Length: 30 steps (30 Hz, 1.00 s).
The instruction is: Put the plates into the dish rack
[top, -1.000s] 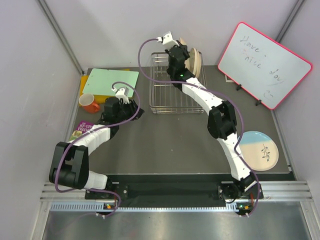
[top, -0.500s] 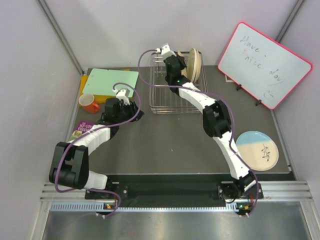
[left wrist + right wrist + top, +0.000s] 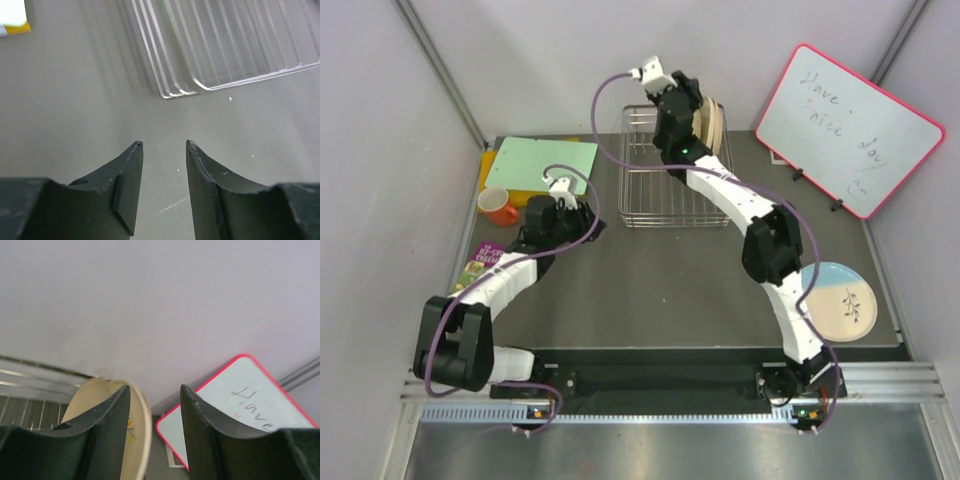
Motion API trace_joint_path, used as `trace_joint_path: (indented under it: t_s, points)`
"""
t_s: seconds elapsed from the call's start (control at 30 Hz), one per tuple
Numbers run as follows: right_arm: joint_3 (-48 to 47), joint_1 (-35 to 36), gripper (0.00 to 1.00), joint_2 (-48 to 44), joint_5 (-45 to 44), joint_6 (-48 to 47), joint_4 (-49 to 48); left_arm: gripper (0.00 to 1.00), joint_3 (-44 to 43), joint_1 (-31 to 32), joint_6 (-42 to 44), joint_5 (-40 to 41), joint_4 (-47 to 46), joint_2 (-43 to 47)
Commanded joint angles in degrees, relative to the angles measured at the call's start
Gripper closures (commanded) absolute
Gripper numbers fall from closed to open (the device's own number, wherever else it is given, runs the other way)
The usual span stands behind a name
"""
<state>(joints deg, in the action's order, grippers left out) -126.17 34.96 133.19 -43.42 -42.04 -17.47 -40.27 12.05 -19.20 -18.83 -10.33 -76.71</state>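
The right end effector (image 3: 686,92) hangs high over the far right corner of the dish rack (image 3: 660,190); it is released, and in the wrist view its two dark fingers (image 3: 105,430) stand apart with the pale wall between them. The cream plates (image 3: 713,125) stand on edge at that far right corner of the rack, close against each other; how many there are I cannot tell. From the right wrist, one cream rim (image 3: 138,440) shows just beside the left finger, partly hidden by it, and partly between the two.

The left end effector (image 3: 582,222) sits low over the table (image 3: 650,290), just left of the rack's near left corner; it too is released, its fingers (image 3: 125,195) parted over bare table, holding nothing; the rack's rounded corner (image 3: 225,55) lies beyond them, blurred.

A blue and cream plate (image 3: 835,302) lies flat on the table at the near right, well apart from the rack. A whiteboard (image 3: 850,130) with a red rim leans at the far right; a green board (image 3: 542,165), an orange cup (image 3: 500,207) and a purple book (image 3: 480,262) lie along the left side.
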Motion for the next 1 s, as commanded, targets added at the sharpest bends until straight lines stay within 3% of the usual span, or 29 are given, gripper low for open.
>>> trace_joint_path:
  t_s: [0.0, 0.03, 0.1, 0.17, 0.2, 0.23, 0.3, 0.33, 0.37, 0.47, 0.57, 0.67, 0.77, 0.87, 0.97]
  points:
    - [0.91, 4.59, 0.54, -17.76, -0.96, -3.49, -4.69, 0.55, -1.48, 0.07, 5.21, -1.91, 0.04, 6.12]
    - [5.01, 4.42, 0.46, -22.57, -1.31, -1.75, -0.41, 0.55, -1.30, 0.07, 6.01, -2.70, 0.31, 8.48]
    - [12.66, 2.41, 0.41, -31.96, -1.93, -1.20, 2.61, 0.54, -0.17, 1.47, 10.99, -5.60, 1.27, 11.30]
    - [25.93, -0.14, 0.31, -38.49, -0.89, -0.85, 6.74, 0.50, 0.89, 6.12, 16.97, -7.52, 2.85, 15.87]
    - [29.54, -3.29, 0.29, -44.70, 0.08, -0.07, 8.84, 0.48, 2.03, 8.49, 25.97, -8.49, 5.03, 17.37]
    - [35.23, -5.41, 0.25, -47.81, 1.57, 2.55, 14.86, 0.41, 2.65, 13.91, 30.58, -8.94, 6.62, 19.90]
    - [39.23, -12.15, 0.21, -55.88, 7.45, 5.29, 21.92, 0.33, 4.31, 18.60, 39.11, -10.95, 6.55, 21.68]
    - [41.51, -14.72, 0.16, -58.10, 10.43, 8.00, 30.74, 0.24, 4.06, 21.75, 40.37, -11.92, 6.98, 21.86]
    - [42.57, -17.44, 0.16, -60.30, 18.46, 8.46, 35.18, 0.22, 3.71, 23.18, 40.47, -12.98, 6.47, 21.34]
    - [51.43, -26.59, 0.13, -67.95, 29.40, 3.57, 45.23, 0.20, -0.84, 27.40, 36.71, -15.35, 4.01, 14.15]
    - [61.55, -31.78, 0.13, -73.76, 32.95, 0.03, 50.69, 0.05, -7.35, 29.86, 21.90, -17.20, -0.46, 3.96]
    - [68.59, -39.25, 0.12, -77.89, 36.98, 1.61, 53.50, 0.05, -7.89, 35.04, 14.30, -10.64, -10.98, -2.12]
    - [72.28, -47.86, 0.13, -79.48, 43.13, 2.05, 57.89, 0.08, -8.94, 41.63, 11.92, -3.77, -15.32, -8.00]
    - [77.02, -58.56, 0.14, -80.62, 50.78, -4.35, 61.59, 0.15, -12.18, 45.16, 8.58, -2.26, -17.70, -15.30]
    - [81.34, -65.43, 0.14, -79.49, 52.12, -10.94, 62.74, 0.19, -16.13, 47.44, 8.57, -3.67, -20.42, -22.86]
